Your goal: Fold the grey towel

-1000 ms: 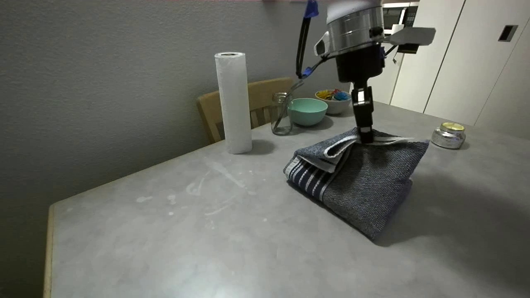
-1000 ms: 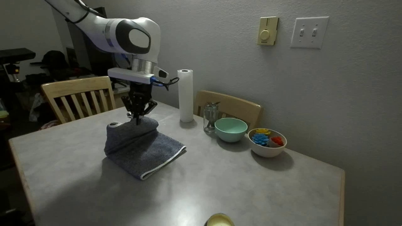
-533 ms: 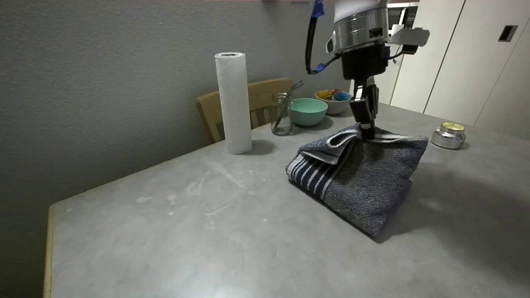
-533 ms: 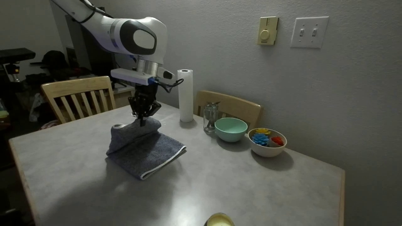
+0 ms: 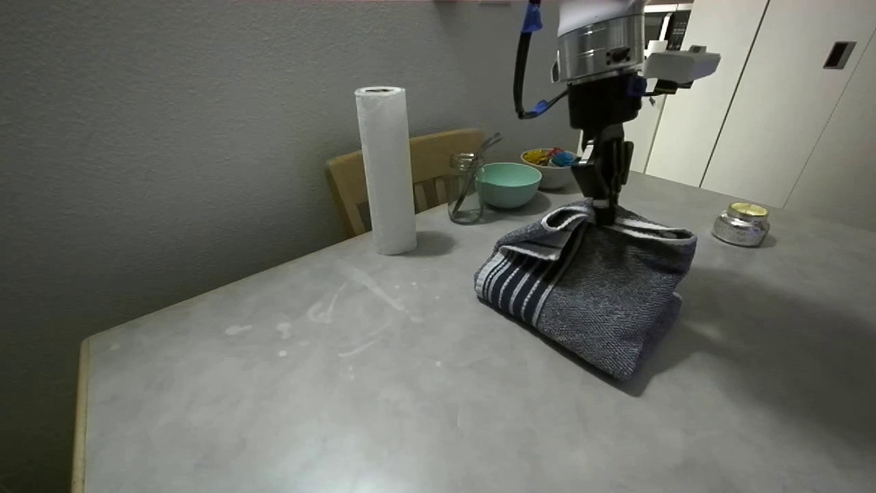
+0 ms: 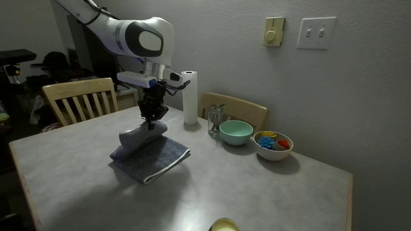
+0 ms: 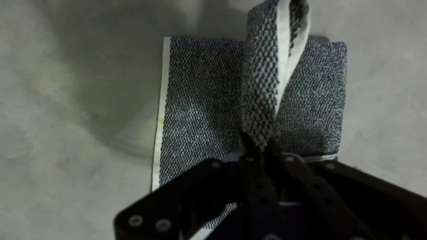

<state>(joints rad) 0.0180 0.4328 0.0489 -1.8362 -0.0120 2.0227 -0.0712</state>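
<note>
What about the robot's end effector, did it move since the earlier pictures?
Yes. In an exterior view, the end effector has shifted toward the picture's right, so it shows closer to the white paper towel roll, which stayed put.

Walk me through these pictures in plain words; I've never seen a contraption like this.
The machine is a robot arm ending in a gripper, a pair of mechanical fingers. Two of the current pictures are taken from different places outside the robot; the third is taken from its wrist, looking down past the gripper.

The gripper is closed on a grey towel, holding part of it up while the rest lies on the table. Also there: a paper roll, glass jar, green bowl, white bowl and silver jar.
</note>
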